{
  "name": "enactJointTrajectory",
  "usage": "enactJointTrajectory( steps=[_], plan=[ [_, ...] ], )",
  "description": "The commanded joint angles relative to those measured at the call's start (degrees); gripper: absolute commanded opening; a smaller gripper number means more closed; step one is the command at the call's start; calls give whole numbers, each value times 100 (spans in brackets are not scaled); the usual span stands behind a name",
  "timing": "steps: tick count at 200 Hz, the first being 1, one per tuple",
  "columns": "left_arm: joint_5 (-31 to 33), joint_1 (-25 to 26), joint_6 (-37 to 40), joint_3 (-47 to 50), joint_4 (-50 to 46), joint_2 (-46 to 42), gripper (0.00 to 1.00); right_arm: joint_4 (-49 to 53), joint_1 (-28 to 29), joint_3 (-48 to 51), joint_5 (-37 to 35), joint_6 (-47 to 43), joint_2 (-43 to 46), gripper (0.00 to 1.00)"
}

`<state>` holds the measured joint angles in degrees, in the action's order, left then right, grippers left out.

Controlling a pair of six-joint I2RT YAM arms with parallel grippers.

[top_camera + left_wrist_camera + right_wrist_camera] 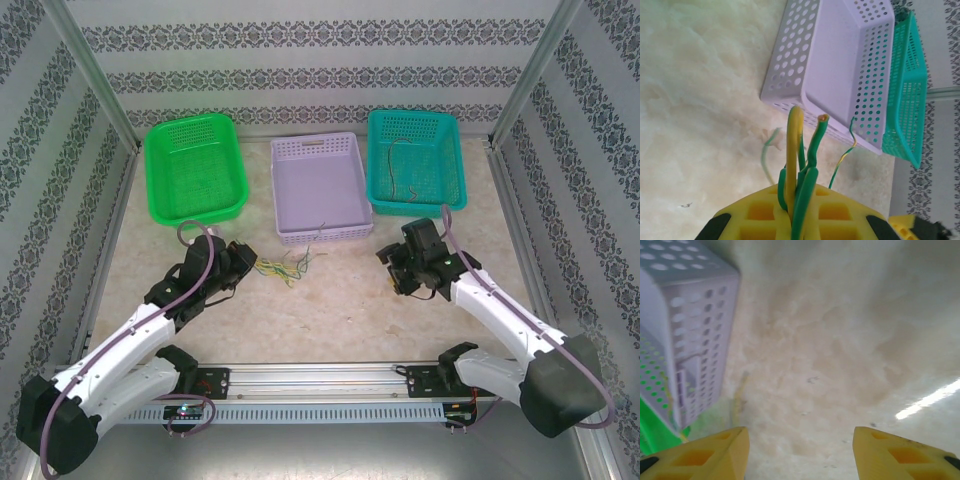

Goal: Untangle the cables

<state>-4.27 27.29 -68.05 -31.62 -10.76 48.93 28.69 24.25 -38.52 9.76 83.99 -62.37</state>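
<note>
The cables (285,268) are held up in a small yellow and green knot above the tabletop (330,310), just near of the lavender basket (320,190), with a few loose ends reaching toward its near wall. The left gripper (245,262) is at the left end of the knot. In the left wrist view the left gripper (795,215) is clenched on the cables (802,150), and several yellow and green strands rise together out of the pinch toward the lavender basket (840,60) and the teal basket (907,100) beyond it. The right gripper (395,265) hangs well to the right of the knot, near the teal basket (415,160). In its own view the right gripper (800,450) is released, its fingers wide apart over bare tabletop, with the lavender basket (690,330) and a corner of the green basket (655,435) to one side.

The main risk, as I judge it, comes from how many strands the left gripper holds at once. Pulling on the whole bunch would likely drag the knot along as one piece or draw it tighter, not free any one wire. The strands are thin and springy, so some may slip from the pinch while others stay caught. The free ends by the lavender basket could snag in its holes if the bundle is dragged that way. The right gripper has to come across and pick out one strand. A blurred, thin target like that is easy to miss, or it may take two together.
</note>
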Motion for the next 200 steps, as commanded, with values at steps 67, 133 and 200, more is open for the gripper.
enactJointTrajectory(
  steps=[67,133,200],
  plan=[
    [-416,-25,-550,-90,482,-327,0,-1726,1148,-424,91,249,-1371,49],
    [-485,-27,-1170,-1514,-492,-7,0,-1525,1109,-882,-270,340,-738,38],
    [-816,-36,-2302,-1962,-844,480,0,-1861,799,-570,-564,533,217,32]
  ],
)
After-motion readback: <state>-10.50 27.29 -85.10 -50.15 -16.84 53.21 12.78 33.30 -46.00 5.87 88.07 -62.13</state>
